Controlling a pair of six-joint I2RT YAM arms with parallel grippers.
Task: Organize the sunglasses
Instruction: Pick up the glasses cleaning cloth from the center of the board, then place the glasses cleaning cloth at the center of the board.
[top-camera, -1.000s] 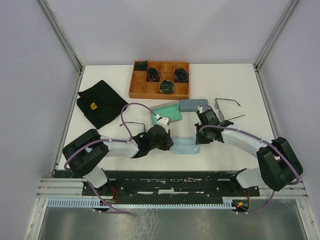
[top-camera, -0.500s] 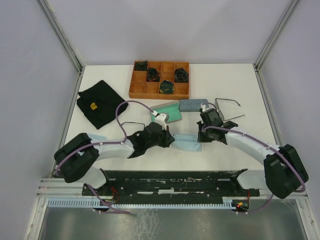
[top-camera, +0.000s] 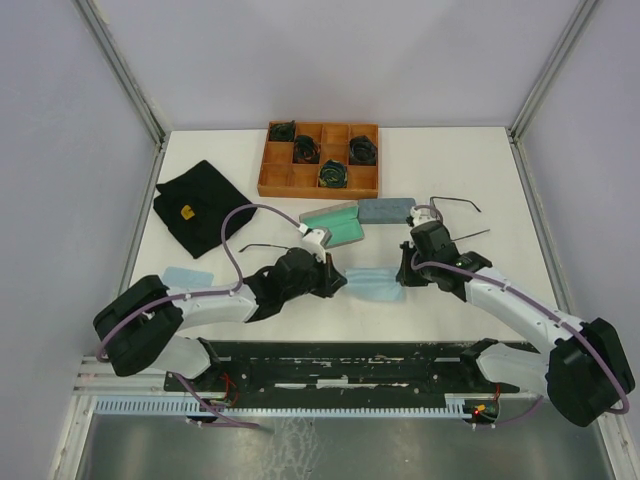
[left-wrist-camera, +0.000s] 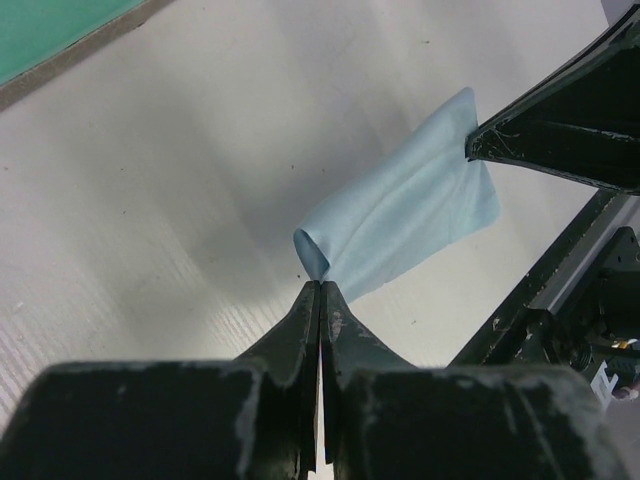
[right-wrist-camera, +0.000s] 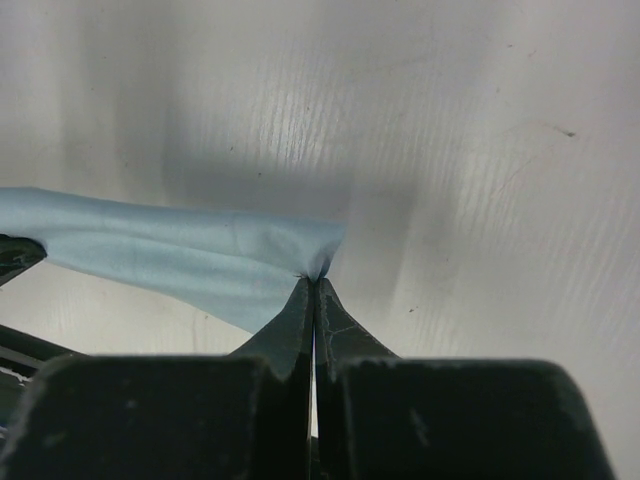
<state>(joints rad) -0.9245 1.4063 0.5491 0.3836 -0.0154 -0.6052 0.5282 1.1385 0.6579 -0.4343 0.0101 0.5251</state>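
In front of the green case (top-camera: 335, 222), my left gripper (left-wrist-camera: 320, 290) and right gripper (right-wrist-camera: 315, 283) each clamp an end of the blue cloth (left-wrist-camera: 410, 215); sunglasses (top-camera: 455, 203) lie loose, not yet stowed.

L-side sunglasses (top-camera: 262, 246) partly hidden behind L arm (top-camera: 215, 300); lenses too small to tell. R wrist view: blue cloth (right-wrist-camera: 150, 255) cut off at left edge.

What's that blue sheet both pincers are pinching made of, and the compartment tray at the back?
The blue sheet looks like thin, soft, matte fabric, probably a cleaning cloth: it curls over at one end and drapes where pinched. The tray seems to be wood: orange-brown, smooth finish, thin dividers.
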